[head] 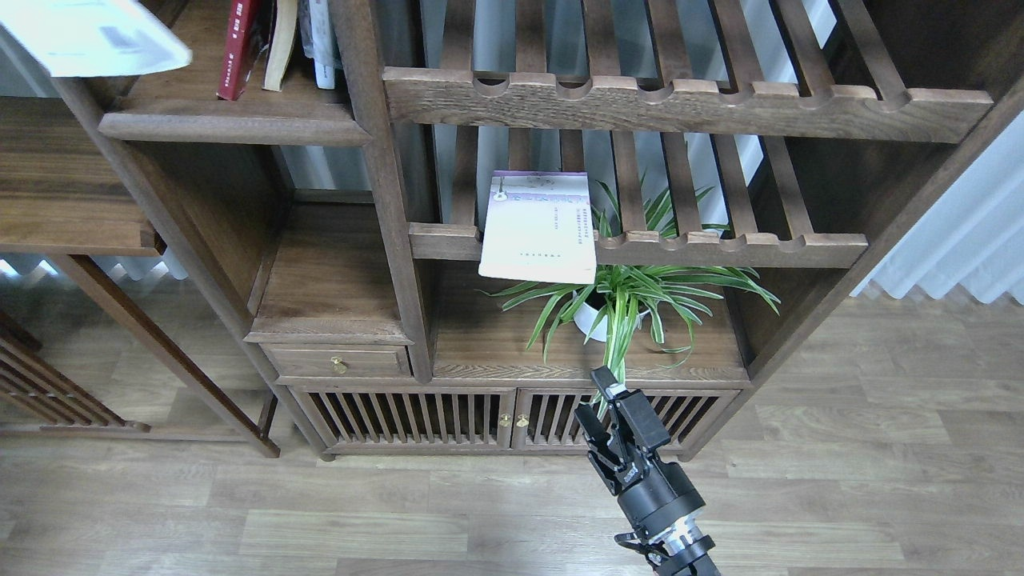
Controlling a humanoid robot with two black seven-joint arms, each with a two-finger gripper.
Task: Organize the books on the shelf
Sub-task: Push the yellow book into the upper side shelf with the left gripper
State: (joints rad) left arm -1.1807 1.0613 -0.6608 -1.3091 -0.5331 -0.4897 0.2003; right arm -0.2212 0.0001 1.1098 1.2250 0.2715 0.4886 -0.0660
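Observation:
A pale lavender-white book (540, 228) lies flat on the lower slatted rack, its front edge hanging over the notched rail. The shelf (232, 124), a solid dark-brown board with a rounded lip, is at the upper left. On it a red book (238, 48) leans beside a tan-edged book (280, 48) and a white one (322, 48). A blurred pale book-like cover (96, 36) sits at the top left corner; what holds it is out of view. My right gripper (594, 396) is low in front of the cabinet doors, open and empty. My left gripper is out of view.
A potted spider plant (632, 300) stands under the lavender book, right above my right gripper. Slatted racks (688, 104) fill the upper right. A small drawer (340, 362) and slatted cabinet doors (416, 416) are below. A wooden side table (56, 192) stands at the left.

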